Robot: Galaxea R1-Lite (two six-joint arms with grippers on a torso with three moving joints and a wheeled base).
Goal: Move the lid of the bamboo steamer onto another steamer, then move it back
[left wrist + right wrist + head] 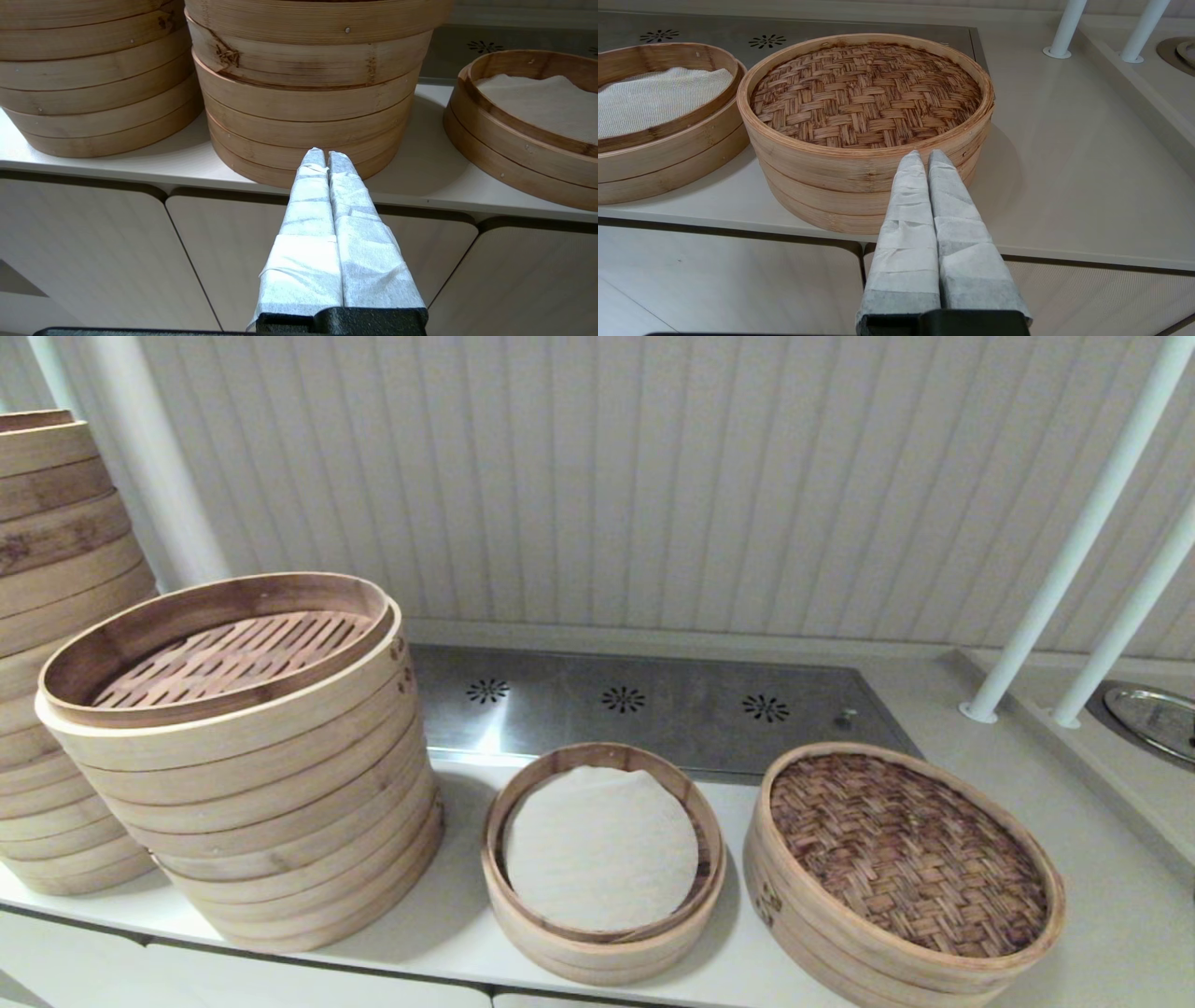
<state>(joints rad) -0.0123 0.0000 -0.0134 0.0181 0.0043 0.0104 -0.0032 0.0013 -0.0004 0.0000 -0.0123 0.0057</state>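
The bamboo steamer lid (910, 854) (866, 91), with its brown woven top and pale rim, sits on a low basket at the counter's front right. Left of it stands the small steamer (602, 859) (658, 116) (528, 116) with a white cloth liner. My right gripper (923, 154) hangs shut and empty in front of the counter edge, just short of the lidded basket's side wall. Over on the left, my left gripper (326, 153) is shut and empty too, off the counter edge before the tall stack (308, 84). Neither gripper shows in the head view.
A tall stack of wide baskets (243, 756) with a slatted bottom on top stands at the left, and a taller stack (56, 644) behind it. A steel panel (653, 705) lies at the back. Two white posts (1074, 551) rise at the right by a raised ledge.
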